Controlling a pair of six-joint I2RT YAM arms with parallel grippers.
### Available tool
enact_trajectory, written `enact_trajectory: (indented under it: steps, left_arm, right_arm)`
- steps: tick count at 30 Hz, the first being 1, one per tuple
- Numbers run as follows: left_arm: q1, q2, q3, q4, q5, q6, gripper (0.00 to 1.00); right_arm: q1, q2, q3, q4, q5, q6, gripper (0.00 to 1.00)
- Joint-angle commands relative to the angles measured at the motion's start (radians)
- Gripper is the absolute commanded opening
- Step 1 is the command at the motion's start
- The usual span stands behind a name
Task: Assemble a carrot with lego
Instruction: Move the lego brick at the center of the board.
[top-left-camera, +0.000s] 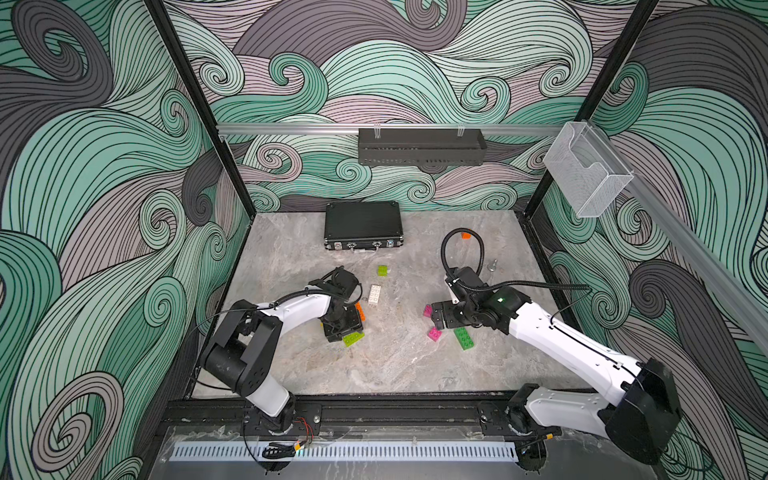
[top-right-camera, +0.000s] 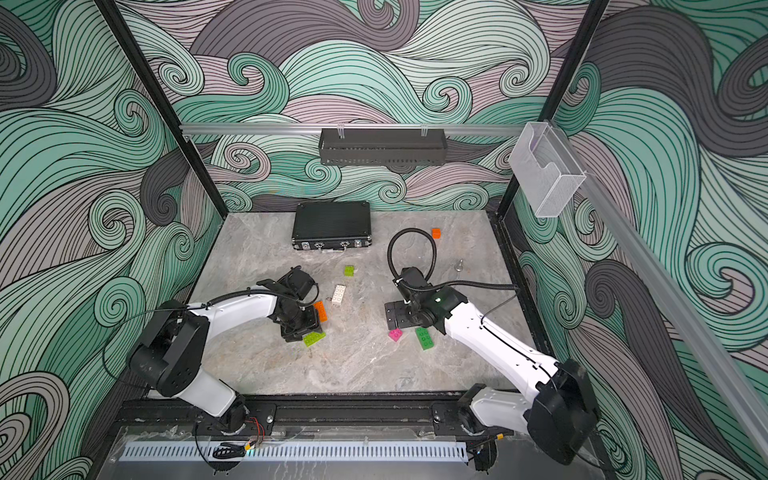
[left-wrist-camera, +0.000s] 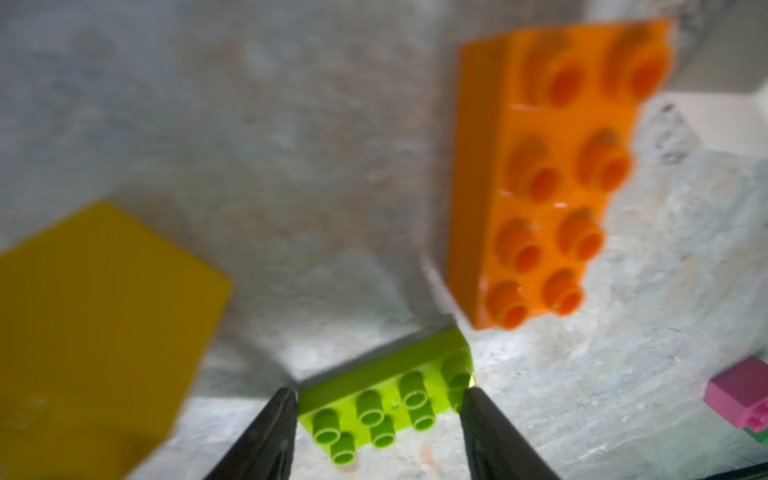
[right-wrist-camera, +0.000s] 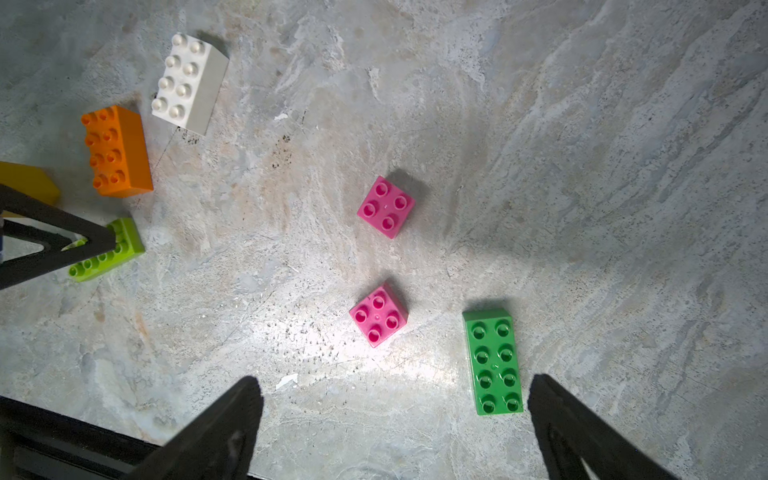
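Lime brick (left-wrist-camera: 374, 374), flat on the bench (top-left-camera: 395, 365): your left claw (left-wrist-camera: 378, 395) sits half-spread astride its ends; you cannot tell if it grips. Orange brick (left-wrist-camera: 540, 174) lies just beside it, and nothing is stacked. Right claw (right-wrist-camera: 395, 384), well apart, is wide and empty. Likely risk: corner contact twists the lime brick or bumps the orange brick.

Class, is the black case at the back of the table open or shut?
Shut. In both top views the case lies flat, lid down on its base, with no gap along the front edge.
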Motion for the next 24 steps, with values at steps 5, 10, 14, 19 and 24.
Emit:
enact_trajectory:
  steps: [5, 10, 14, 19, 24]
  left_arm:
    - [-0.119, 0.181, 0.225, -0.004, 0.002, 0.065, 0.64]
    - [-0.174, 0.256, 0.326, -0.022, 0.011, 0.065, 0.64]
    - [-0.177, 0.199, 0.323, -0.084, -0.049, 0.061, 0.65]
    - [-0.153, 0.092, 0.259, -0.127, -0.146, 0.083, 0.66]
    - [-0.150, 0.136, 0.276, -0.089, -0.127, 0.131, 0.59]
  right_arm:
    - [-0.006, -0.008, -0.020, -0.005, 0.009, 0.028, 1.00]
    - [-0.007, -0.032, -0.035, -0.006, 0.018, 0.045, 1.00]
    - [-0.006, -0.035, -0.040, -0.006, -0.008, 0.065, 1.00]
    - [-0.002, -0.051, -0.050, 0.007, -0.016, 0.086, 1.00]
    - [-0.002, -0.065, -0.060, 0.025, -0.029, 0.095, 1.00]
